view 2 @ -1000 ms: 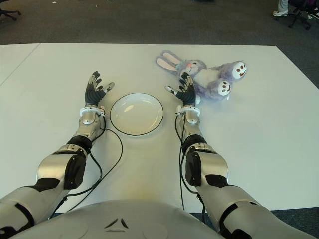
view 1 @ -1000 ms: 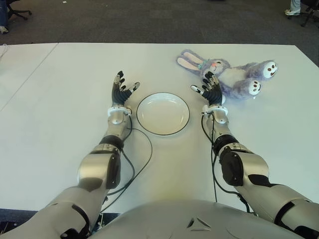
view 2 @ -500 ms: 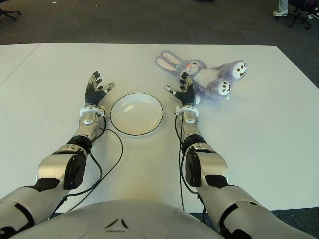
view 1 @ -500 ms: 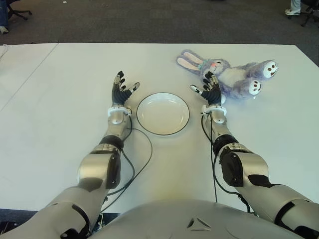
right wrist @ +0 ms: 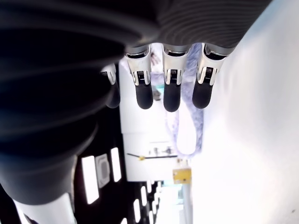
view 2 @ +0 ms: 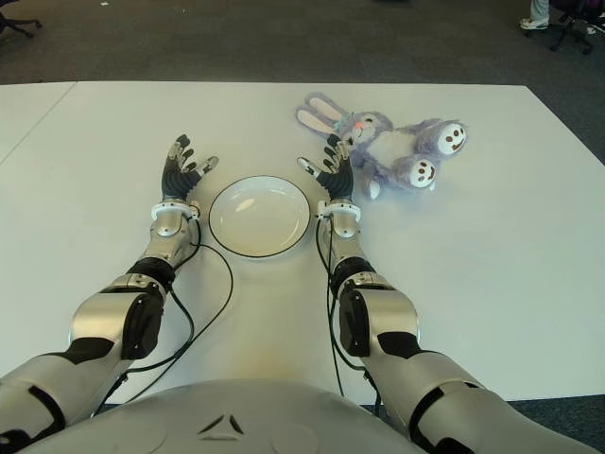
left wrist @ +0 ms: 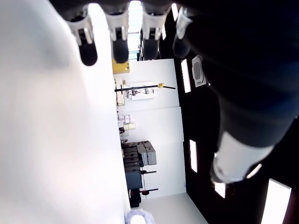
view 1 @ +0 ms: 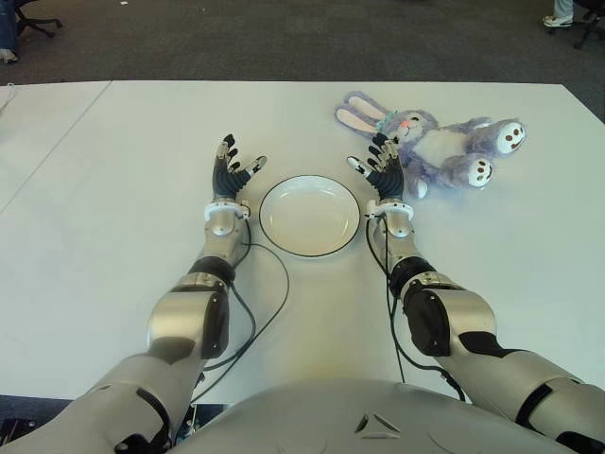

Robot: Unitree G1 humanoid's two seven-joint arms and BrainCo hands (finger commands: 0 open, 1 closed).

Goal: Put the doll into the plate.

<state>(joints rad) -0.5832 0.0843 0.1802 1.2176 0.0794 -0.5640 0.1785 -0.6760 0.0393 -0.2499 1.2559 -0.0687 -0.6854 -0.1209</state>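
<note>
A purple plush rabbit doll (view 1: 435,149) lies on its back on the white table (view 1: 113,236), to the right of and beyond a white plate (view 1: 309,215) with a dark rim. My right hand (view 1: 380,173) is open, fingers spread, between the plate's right rim and the doll's head, just short of the plush. The doll's ear (right wrist: 181,126) shows past the fingertips (right wrist: 170,95) in the right wrist view. My left hand (view 1: 230,173) is open beside the plate's left rim and holds nothing.
Black cables (view 1: 269,303) trail from both wrists across the table near the plate. A seam (view 1: 57,142) divides the table on the left. Dark carpet (view 1: 284,38) lies beyond the far edge, with chair legs at the corners.
My right hand has shifted left, away from the doll's belly and toward the plate's right rim. The doll has moved slightly, its feet swinging back. The left hand has stayed put.
</note>
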